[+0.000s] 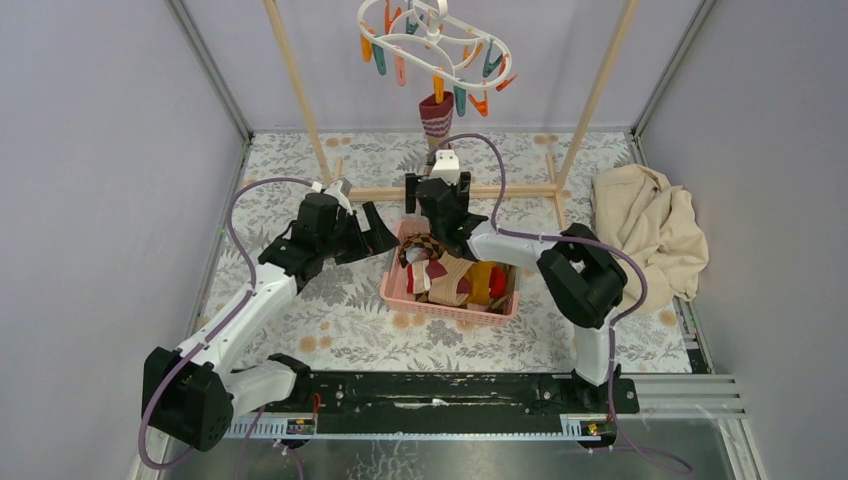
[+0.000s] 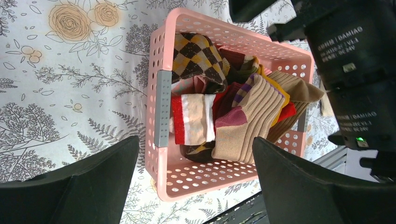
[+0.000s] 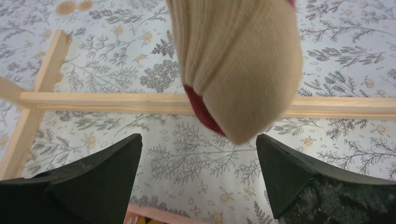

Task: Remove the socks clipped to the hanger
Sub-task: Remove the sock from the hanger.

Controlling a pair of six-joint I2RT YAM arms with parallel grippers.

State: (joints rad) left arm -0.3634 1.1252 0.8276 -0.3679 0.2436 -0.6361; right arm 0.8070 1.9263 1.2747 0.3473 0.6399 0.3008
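The white hanger (image 1: 432, 38) with orange, teal and pink clips hangs at the top of the top view. One maroon-striped sock (image 1: 434, 118) stays clipped to it and hangs down. In the right wrist view its beige toe (image 3: 238, 60) hangs just above and between the fingers. My right gripper (image 1: 438, 180) is open below the sock, not touching it. My left gripper (image 1: 372, 232) is open and empty, left of the pink basket (image 1: 392, 285). Several socks (image 2: 224, 107) lie in the basket (image 2: 156, 56).
A tall wooden rack (image 1: 300, 90) carries the hanger; its floor bar (image 3: 116, 100) crosses under the right gripper. A large beige cloth (image 1: 645, 225) lies at the right. Grey walls close in both sides.
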